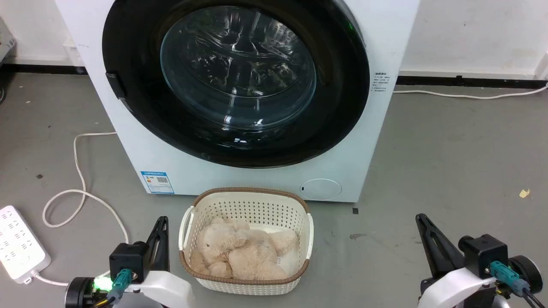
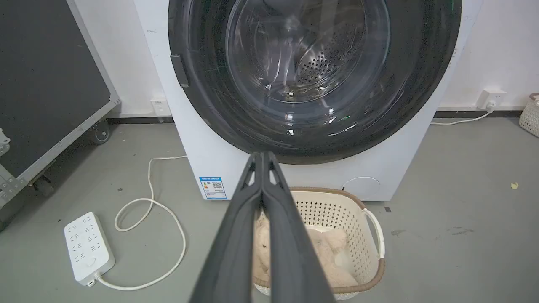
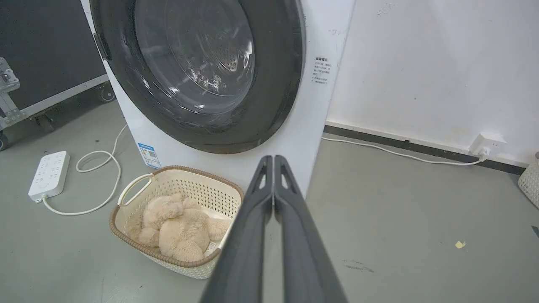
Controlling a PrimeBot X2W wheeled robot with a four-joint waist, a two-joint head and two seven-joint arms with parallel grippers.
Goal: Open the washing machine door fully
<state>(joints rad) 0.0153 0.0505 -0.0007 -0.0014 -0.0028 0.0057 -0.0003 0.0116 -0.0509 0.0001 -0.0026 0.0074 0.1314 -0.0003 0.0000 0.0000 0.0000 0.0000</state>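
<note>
Both grippers hang low, well back from the washer (image 1: 257, 179). On the left gripper (image 2: 262, 158) the two dark fingers are pressed together right up to the tips, holding nothing. The right gripper (image 3: 273, 160) is the same, fingers together and empty. Neither touches the washer.

Its door (image 1: 235, 77) is closed, the glossy black ring lying flat on the white front and covering most of its width. The steel drum (image 2: 320, 63) shows through the clear domed glass. A small dark tab (image 1: 114, 84) sits on the ring's edge, on the side of the washer that bears the blue sticker (image 1: 157, 182) low down (the round flap (image 1: 320, 189) is at the opposite lower corner).

Just in front of the washer, between sticker and flap, stands a cream basket (image 1: 250, 189) with a beige plush toy (image 1: 239, 252) slumped in it. Off the washer's sticker side a white power strip (image 1: 17, 244) lies on the grey floor (image 1: 449, 171), its cord (image 1: 77, 171) looping back toward the washer. Farther off on that side stands a black case (image 2: 42, 84) on wheels.
</note>
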